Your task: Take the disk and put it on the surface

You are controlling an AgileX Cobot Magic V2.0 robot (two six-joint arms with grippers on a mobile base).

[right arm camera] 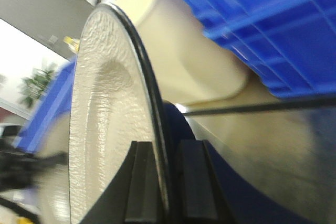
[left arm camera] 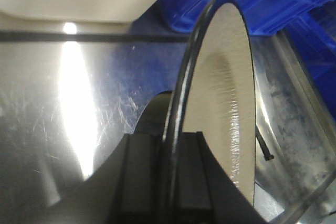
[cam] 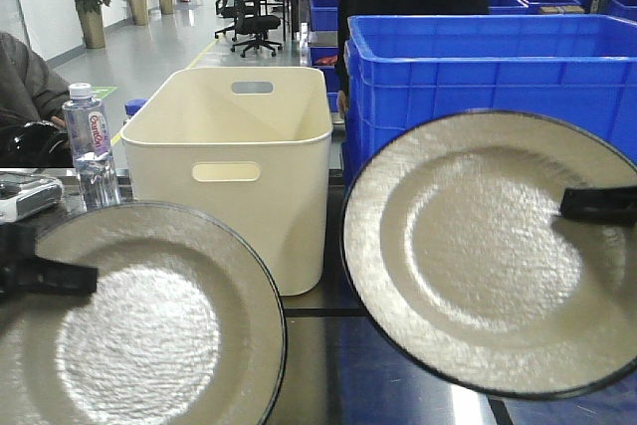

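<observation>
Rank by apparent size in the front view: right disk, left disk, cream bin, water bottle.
1. right disk and left disk: look alike, left one cropped, so unranked. Both nearest camera.
2. cream bin, farther back.
3. water bottle.

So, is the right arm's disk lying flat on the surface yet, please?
No: the right disk is tilted up, clamped at its rim by the right gripper.
</observation>
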